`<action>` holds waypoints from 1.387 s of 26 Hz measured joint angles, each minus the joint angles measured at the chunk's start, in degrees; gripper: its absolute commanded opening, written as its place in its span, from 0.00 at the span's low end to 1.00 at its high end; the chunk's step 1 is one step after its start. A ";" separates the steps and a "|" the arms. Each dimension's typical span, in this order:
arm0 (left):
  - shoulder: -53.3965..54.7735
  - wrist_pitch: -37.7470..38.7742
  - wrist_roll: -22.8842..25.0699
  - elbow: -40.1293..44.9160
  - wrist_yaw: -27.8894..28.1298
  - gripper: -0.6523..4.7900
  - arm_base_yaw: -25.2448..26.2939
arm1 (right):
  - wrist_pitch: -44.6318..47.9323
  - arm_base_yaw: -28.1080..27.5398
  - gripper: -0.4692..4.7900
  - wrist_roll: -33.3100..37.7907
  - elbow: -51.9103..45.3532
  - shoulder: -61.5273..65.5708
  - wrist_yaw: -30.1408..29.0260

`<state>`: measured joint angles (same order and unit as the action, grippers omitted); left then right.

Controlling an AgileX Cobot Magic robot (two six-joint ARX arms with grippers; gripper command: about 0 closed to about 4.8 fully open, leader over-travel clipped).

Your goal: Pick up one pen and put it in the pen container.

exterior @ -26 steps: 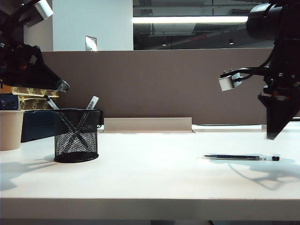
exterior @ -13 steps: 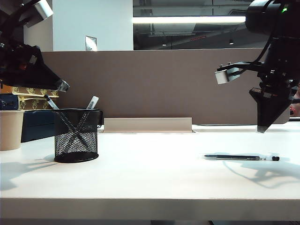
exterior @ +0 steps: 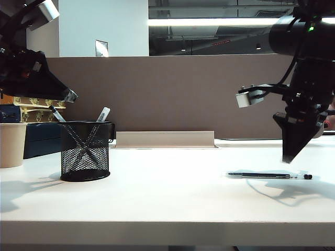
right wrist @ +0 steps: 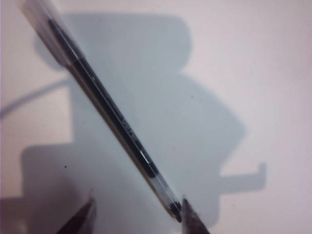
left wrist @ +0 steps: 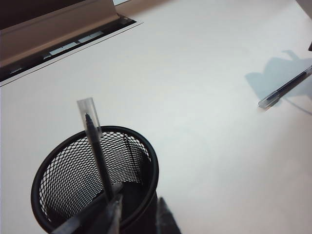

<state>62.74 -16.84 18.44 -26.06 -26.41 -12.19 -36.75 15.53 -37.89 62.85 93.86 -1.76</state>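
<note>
Light, stiff and probably slippery, the pen point(exterior: 269, 175) on the desk point(exterior: 167, 198) suits a mid-barrel grip; right claw point(right wrist: 138, 214) hangs above it, parted and empty, while the left claw point(left wrist: 139, 217), also parted, hangs over the pen container point(left wrist: 95, 183).

The pen point(right wrist: 108, 122) lies flat on the pale table point(right wrist: 273, 58), running slantwise across the picture. Its barrel is clear, with a dark ink tube showing through, and a clear cap covers one end. The small black end sits close beside one fingertip point(right wrist: 191, 218) of the right tool point(right wrist: 139, 217), though whether they touch cannot be told. The tool's two dark fingertips stand apart, with bare table between them and nothing held. A broad grey shadow of the arm spreads over the table beneath and around the pen.
</note>
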 measured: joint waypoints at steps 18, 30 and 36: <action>0.00 0.04 0.00 0.00 0.00 0.29 0.00 | -0.46 -0.28 0.65 0.17 3.45 3.91 -1.53; 0.00 0.04 0.00 0.00 0.00 0.29 0.00 | -0.57 -0.28 0.65 1.64 3.48 6.80 -4.17; 0.00 0.02 0.00 0.00 0.00 0.29 0.00 | -0.57 -0.31 0.65 1.68 3.48 7.48 -4.33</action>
<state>62.74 -16.82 18.44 -26.06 -26.41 -12.19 -37.32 15.22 -36.21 66.32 101.34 -6.09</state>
